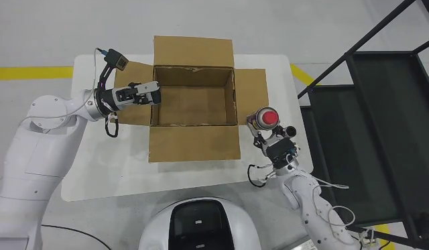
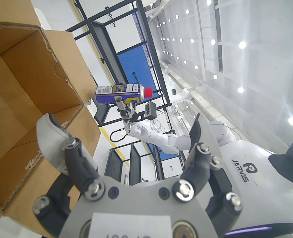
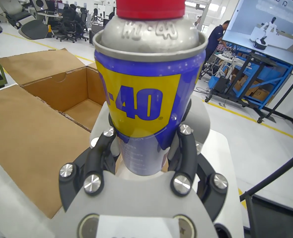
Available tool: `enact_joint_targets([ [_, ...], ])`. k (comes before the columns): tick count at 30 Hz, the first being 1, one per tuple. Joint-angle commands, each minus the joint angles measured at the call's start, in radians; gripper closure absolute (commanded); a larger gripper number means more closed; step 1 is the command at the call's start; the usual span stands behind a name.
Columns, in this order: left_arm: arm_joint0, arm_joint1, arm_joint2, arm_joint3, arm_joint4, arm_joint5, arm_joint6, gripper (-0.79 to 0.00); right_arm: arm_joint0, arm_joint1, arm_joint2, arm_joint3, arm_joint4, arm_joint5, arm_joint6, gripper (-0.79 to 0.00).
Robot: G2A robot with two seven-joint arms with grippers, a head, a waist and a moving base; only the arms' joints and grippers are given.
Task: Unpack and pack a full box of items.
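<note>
The spray can (image 1: 270, 118) was gripped low on its body by the right claw (image 1: 266, 131), whose fingers (image 3: 185, 137) were closed against both sides of it. The can was held upright, its long axis vertical and its red cap uppermost, just beyond the outer edge of the right flap (image 1: 252, 89) of the open cardboard box (image 1: 194, 74). From that claw the box opening lay toward the robot's left, across the flap, so the right arm was judged the nearer one for any move with the can. The left claw (image 1: 149, 92) was seen open and empty, its fingers spread, at the left wall of the box, over the left flap.

The can's base showed between the claw's fingers in the right wrist view, but it could not be told whether it touched the tabletop (image 1: 107, 176) or was held clear. The floor of the box looked bare from above, though the strip beneath the near wall was hidden.
</note>
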Motion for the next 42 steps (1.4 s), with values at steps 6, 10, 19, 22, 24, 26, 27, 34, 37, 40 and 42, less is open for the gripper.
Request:
enact_joint_targets([
  [6,0.0,0.0,0.0,0.0,0.0,0.0,0.0,-0.785,0.197,-0.01,-0.101,-0.096,-0.122,-0.082,0.319,0.0],
  [10,0.0,0.0,0.0,0.0,0.0,0.0,0.0,-0.785,0.337,-0.028,-0.216,-0.032,-0.155,-0.138,0.473,0.0],
  [19,0.0,0.0,0.0,0.0,0.0,0.0,0.0,-0.785,0.523,-0.066,-0.383,0.131,-0.208,-0.211,0.683,0.0],
  [22,0.0,0.0,0.0,0.0,0.0,0.0,0.0,-0.785,0.545,-0.071,-0.395,0.152,-0.217,-0.216,0.712,0.0],
  [24,0.0,0.0,0.0,0.0,0.0,0.0,0.0,-0.785,0.554,-0.073,-0.402,0.162,-0.223,-0.229,0.733,0.0],
  [26,0.0,0.0,0.0,0.0,0.0,0.0,0.0,-0.785,0.561,-0.074,-0.405,0.171,-0.229,-0.241,0.756,-0.203],
  [27,0.0,0.0,0.0,0.0,0.0,0.0,0.0,-0.785,0.563,-0.075,-0.407,0.174,-0.226,-0.247,0.762,-0.382],
  [34,0.0,0.0,0.0,0.0,0.0,0.0,0.0,-0.785,0.571,-0.08,-0.402,0.179,-0.213,-0.245,0.769,-0.785],
  [37,0.0,0.0,0.0,0.0,0.0,0.0,0.0,-0.785,0.56,-0.079,-0.389,0.154,-0.2,-0.236,0.741,-0.785],
  [40,0.0,0.0,0.0,0.0,0.0,0.0,0.0,-0.785,0.535,-0.076,-0.365,0.121,-0.158,-0.233,0.692,-0.785],
  [42,0.0,0.0,0.0,0.0,0.0,0.0,0.0,-0.785,0.511,-0.074,-0.344,0.094,-0.118,-0.229,0.66,-0.785],
])
